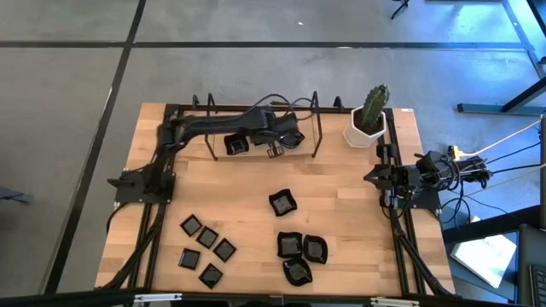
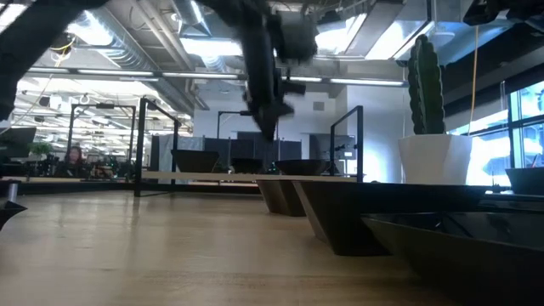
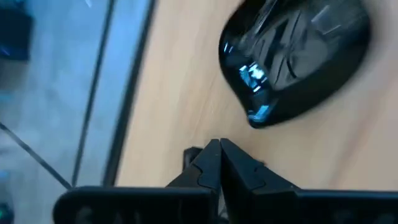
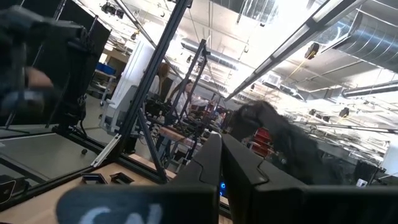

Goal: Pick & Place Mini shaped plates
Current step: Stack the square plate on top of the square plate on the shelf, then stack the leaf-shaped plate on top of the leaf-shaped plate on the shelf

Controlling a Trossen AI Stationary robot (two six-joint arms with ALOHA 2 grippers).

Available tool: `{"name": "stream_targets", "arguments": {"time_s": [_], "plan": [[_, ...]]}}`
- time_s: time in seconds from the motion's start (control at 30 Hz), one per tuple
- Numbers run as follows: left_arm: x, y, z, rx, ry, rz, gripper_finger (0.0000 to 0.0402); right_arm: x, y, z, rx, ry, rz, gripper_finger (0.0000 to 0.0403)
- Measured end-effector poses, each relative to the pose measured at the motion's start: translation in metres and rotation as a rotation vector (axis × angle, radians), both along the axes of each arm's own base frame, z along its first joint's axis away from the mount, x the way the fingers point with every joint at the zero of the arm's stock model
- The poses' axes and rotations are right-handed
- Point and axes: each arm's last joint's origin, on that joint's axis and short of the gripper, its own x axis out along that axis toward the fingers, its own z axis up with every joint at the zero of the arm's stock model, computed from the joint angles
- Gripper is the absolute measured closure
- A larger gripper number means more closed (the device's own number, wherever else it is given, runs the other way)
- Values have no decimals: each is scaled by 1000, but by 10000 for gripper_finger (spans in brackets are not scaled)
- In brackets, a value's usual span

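Note:
My left gripper (image 1: 288, 136) hangs shut above the table's far middle, its fingertips (image 3: 219, 149) together with nothing between them. Just beyond them a rounded glossy black plate (image 3: 292, 62) lies flat on the wood, apart from the fingers. In the low view the gripper (image 2: 270, 129) is above a row of far plates (image 2: 299, 166). A raised-rim square plate (image 1: 236, 145) and a small one (image 1: 273, 151) lie beside it. My right gripper (image 1: 369, 176) waits shut at the table's right edge, pointing up into the room (image 4: 221, 146).
Several small square plates (image 1: 205, 247) lie near the front left. Three rounded ones (image 1: 300, 254) lie near the front middle, and one (image 1: 282, 202) at the centre. A white cactus pot (image 1: 367, 128) stands at the far right. Black frame rods (image 1: 317, 128) stand along the far edge.

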Motion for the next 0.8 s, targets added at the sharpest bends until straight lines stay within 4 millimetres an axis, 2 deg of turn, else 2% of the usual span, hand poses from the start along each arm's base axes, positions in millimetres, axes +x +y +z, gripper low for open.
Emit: {"name": "stream_targets", "arguments": {"time_s": [0.1, 0.2, 0.3, 0.4, 0.47, 0.53, 0.6, 0.7, 0.8], "plan": [[-13, -30, 46, 56, -94, -20, 399, 0, 0, 0, -1, 5, 0, 389], [-40, -65, 94, 103, -198, -77, 400, 0, 0, -1, -2, 7, 0, 389], [-85, -93, 129, 155, -339, -102, 399, 0, 0, -1, -2, 7, 0, 389], [-147, -108, 144, 166, -562, -106, 400, 0, 0, -1, -2, 8, 0, 389], [-188, -114, 137, 127, -747, -132, 400, 0, 0, -1, -2, 7, 0, 389], [-220, -115, 112, 62, -864, -190, 400, 0, 0, 0, -6, 4, -1, 389], [-244, -114, 81, -1, -937, -264, 400, 0, 0, 1, -18, -12, -8, 389], [-262, -118, 40, -78, -1078, -470, 400, -1, 0, 2, -45, -31, -19, 389], [-273, -123, 12, -64, -1199, -670, 400, -1, 0, 2, -46, -38, -20, 389]]}}
